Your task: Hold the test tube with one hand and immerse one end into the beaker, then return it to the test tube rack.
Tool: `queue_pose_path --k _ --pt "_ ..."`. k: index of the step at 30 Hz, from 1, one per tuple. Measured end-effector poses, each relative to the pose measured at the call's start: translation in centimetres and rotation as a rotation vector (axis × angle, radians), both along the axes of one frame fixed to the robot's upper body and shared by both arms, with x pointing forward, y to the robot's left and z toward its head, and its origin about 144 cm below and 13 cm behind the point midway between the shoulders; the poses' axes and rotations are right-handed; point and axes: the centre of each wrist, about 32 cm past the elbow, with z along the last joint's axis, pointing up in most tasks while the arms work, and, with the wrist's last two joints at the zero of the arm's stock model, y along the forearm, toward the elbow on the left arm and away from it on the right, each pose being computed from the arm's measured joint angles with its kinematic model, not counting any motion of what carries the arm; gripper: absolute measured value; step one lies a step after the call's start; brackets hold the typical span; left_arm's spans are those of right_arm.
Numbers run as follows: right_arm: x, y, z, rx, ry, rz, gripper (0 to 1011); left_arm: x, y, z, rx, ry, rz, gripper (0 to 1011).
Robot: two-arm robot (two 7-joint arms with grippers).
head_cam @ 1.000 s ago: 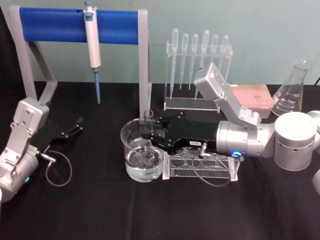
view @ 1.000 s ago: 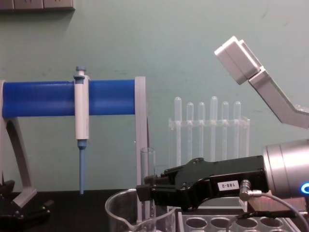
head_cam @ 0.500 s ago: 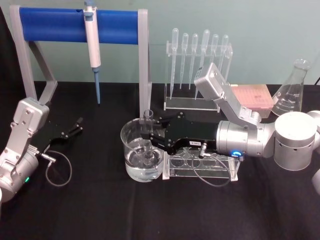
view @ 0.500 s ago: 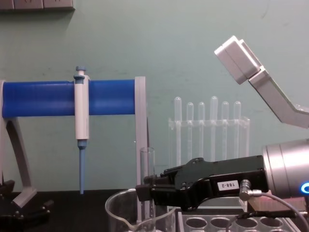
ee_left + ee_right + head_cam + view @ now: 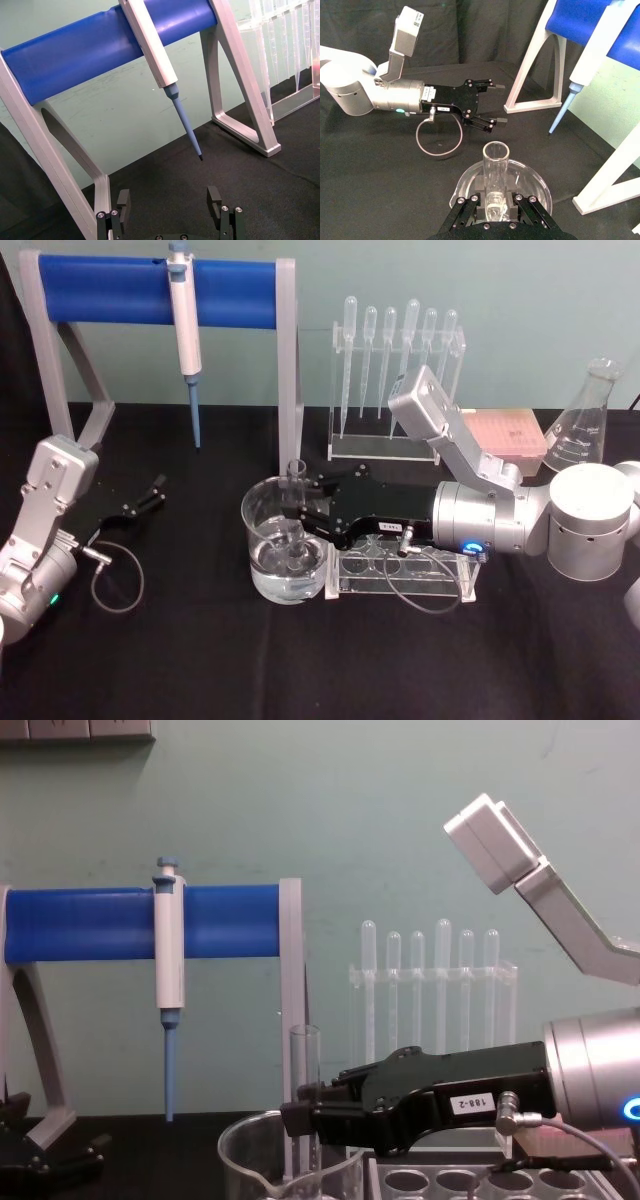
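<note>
Tabletop (image 5: 300, 670): black cloth cover, carries all items below.

1. Beaker (image 5: 258, 530) (image 5: 245, 1160) (image 5: 465, 185): clear glass, standing near the middle of the tabletop and holding a shallow layer of clear liquid.
2. Test tube (image 5: 295, 480) (image 5: 305, 1060) (image 5: 495, 170): clear glass, upright, open rim up. The lower end is inside the beaker and down in the liquid. Contact with the beaker floor cannot be told.
3. Right gripper (image 5: 298, 515) (image 5: 300, 1115) (image 5: 495, 202): black, on a silver wrist, reaching in level from the right edge over the test tube rack. The jaws are clamped on the test tube at mid-length, above the beaker rim.
4. Test tube rack (image 5: 440, 580) (image 5: 450, 1180): clear acrylic, round holes on top, just beside the beaker on its right.
5. Left gripper (image 5: 152, 492) (image 5: 169, 197) (image 5: 497, 104): near the left edge, well apart from the beaker. The jaws are spread with nothing between them.
6. Blue-barred stand (image 5: 110, 292): at the far left corner, with a white-and-blue pipettor (image 5: 184, 330) hanging tip-down from the bar.
7. Pipette rack (image 5: 395, 360): at the far edge, middle, holding six plastic pipettes upright.
8. Pink box (image 5: 505, 430) and conical flask (image 5: 585, 425): toward the far right corner.
</note>
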Motion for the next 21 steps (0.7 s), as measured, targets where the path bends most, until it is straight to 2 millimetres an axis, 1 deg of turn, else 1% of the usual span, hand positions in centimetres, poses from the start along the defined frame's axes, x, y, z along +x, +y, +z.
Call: queue_pose_path --k 21 --pt "0.00 0.00 0.00 0.000 0.000 0.000 241 0.00 0.00 0.00 0.000 0.000 0.000 1000"
